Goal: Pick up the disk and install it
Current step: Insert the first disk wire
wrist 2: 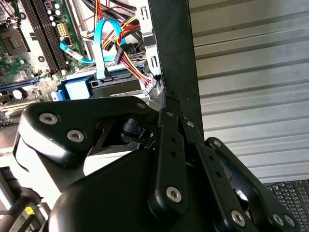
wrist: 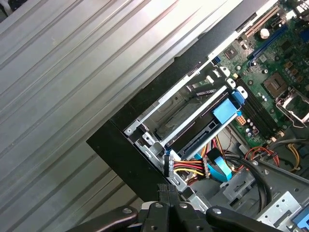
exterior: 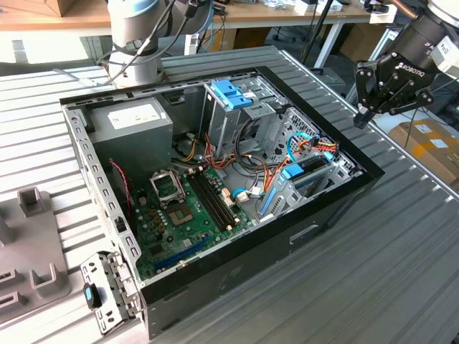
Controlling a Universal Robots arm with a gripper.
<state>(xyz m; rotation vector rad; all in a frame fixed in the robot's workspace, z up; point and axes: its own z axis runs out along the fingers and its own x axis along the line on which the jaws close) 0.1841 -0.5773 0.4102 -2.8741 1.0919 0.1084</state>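
The disk (exterior: 307, 179), a flat drive with blue side rails, lies in a bay at the corner of the open computer case (exterior: 237, 272) toward the exterior view's right. Both wrist views show it too: its dark edge (wrist: 200, 137) with a blue tab, and its end (wrist 2: 118, 88) under a blue ribbon cable and coloured wires. My black gripper (exterior: 360, 118) hangs above the grooved table just outside that corner, clear of the case. Its fingers meet in both wrist views (wrist: 167, 191) (wrist 2: 166, 108), so it is shut and holds nothing.
Inside the case are a grey power-supply box (exterior: 133, 125), a metal drive cage with a blue handle (exterior: 233, 93), the green motherboard (exterior: 186, 208) and loose cables. The arm's base (exterior: 136, 43) stands behind the case. Grey fixtures (exterior: 32, 208) sit at the exterior view's left.
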